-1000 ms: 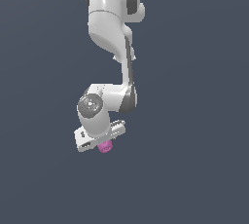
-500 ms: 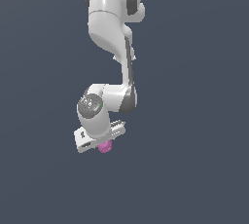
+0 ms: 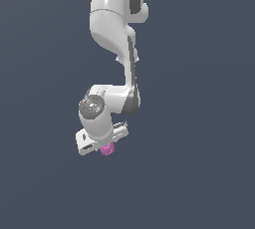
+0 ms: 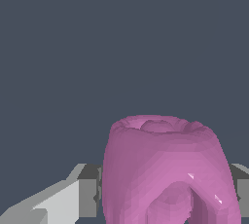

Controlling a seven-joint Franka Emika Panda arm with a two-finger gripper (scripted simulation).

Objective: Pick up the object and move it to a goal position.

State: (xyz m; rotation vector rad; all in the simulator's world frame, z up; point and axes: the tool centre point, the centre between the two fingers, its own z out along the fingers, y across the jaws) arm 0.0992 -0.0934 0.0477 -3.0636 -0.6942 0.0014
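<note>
Gripping the pink object (image 3: 106, 149) between its fingers (image 4: 87, 191), the claw (image 3: 103, 146) hangs against plain grey backdrop.

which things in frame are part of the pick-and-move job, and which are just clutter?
Part of the job:
- pink object, sitting between the fingers
- gripper, closed on it

Not part of the job:
- nothing else visible, only the plain grey background
</note>
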